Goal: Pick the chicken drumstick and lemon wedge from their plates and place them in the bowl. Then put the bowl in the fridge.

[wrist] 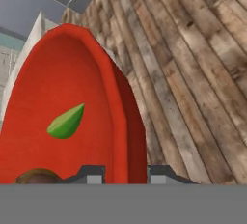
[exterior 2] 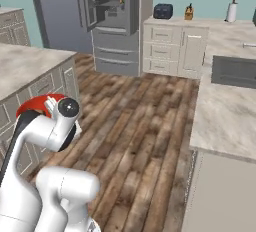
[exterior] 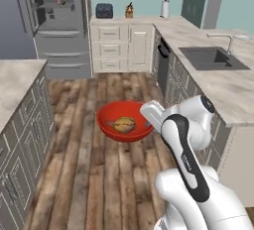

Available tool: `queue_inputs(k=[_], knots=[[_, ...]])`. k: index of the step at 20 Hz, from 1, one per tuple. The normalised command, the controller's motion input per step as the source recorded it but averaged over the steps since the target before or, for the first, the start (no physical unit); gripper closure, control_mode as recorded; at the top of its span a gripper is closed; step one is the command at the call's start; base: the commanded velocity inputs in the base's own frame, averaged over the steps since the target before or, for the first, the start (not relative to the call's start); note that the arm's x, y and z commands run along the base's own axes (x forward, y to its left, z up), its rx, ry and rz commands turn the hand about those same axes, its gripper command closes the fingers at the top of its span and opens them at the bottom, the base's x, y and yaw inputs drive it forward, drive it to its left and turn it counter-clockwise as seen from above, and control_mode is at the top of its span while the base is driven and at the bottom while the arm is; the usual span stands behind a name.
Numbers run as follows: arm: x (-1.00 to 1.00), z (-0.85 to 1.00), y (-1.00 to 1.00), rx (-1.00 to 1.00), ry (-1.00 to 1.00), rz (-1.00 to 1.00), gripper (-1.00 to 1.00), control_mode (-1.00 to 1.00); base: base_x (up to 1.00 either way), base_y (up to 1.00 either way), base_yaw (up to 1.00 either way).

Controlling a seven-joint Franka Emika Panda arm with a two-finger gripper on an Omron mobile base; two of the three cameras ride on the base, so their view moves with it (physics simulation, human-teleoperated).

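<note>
The red bowl (exterior: 124, 120) hangs in the air over the wooden floor, and my gripper (exterior: 149, 123) is shut on its right rim. In the hand view the bowl's rim (wrist: 129, 136) runs between my gripper's (wrist: 126, 172) two tips. The golden-brown chicken drumstick (exterior: 122, 124) lies inside the bowl, its top showing at the lower left of the hand view (wrist: 36, 175). The green lemon wedge (wrist: 66, 122) lies in the bowl too. The grey fridge (exterior: 59, 40) stands at the far left with its door open, shelves showing (exterior 2: 112, 6). The plates are out of view.
An island counter (exterior: 17, 80) with grey cabinets flanks the left. A long counter with a sink (exterior: 212, 58) runs along the right. White cabinets (exterior: 121, 48) stand beside the fridge, with a toaster (exterior: 104, 10) on top. Wooden floor (exterior: 99, 174) stretches toward the fridge.
</note>
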Motion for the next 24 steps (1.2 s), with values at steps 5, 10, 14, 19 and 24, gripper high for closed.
queue_inputs(k=[5, 10, 14, 19, 24], knots=[[0.00, 0.00, 0.00, 0.00, 0.00, 0.00, 1.00, 1.00, 0.76, 0.40, -0.34], [0.00, 0.00, 0.00, 0.00, 0.00, 0.00, 1.00, 1.00, 0.81, 0.47, -0.14], [0.00, 0.00, 0.00, 0.00, 0.00, 0.00, 1.00, 1.00, 0.85, 0.50, -0.04], [0.00, 0.00, 0.00, 0.00, 0.00, 0.00, 1.00, 1.00, 0.90, 0.48, 0.00], [0.00, 0.00, 0.00, 0.00, 0.00, 0.00, 1.00, 1.00, 0.94, 0.41, 0.00]])
